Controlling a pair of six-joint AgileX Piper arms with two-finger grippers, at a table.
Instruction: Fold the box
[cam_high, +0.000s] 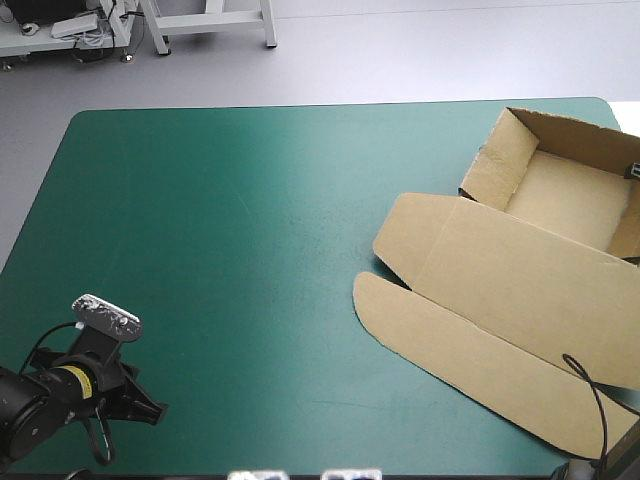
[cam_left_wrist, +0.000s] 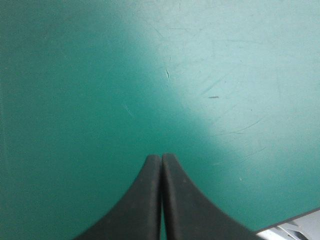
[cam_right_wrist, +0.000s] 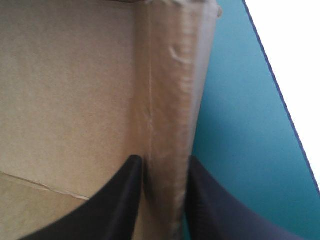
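Note:
The brown box (cam_high: 565, 190) stands at the table's far right as an open tray with walls raised. Its lid (cam_high: 500, 300) lies flat toward the near side, ending in a rounded flap. My right gripper (cam_right_wrist: 162, 159) is partly open at the box: one black finger is inside the tray and one outside, with an upright wall (cam_right_wrist: 170, 100) between them. In the high view only a small dark tip (cam_high: 634, 170) shows at the tray's right wall. My left gripper (cam_high: 150, 410) rests shut at the near left corner, far from the box. Its fingers (cam_left_wrist: 161, 157) meet over bare teal-green cover.
The teal-green cover (cam_high: 230, 230) stretches bare between my left gripper and the box. The tray sits close to the table's right edge (cam_right_wrist: 270, 75), with pale floor just beyond it.

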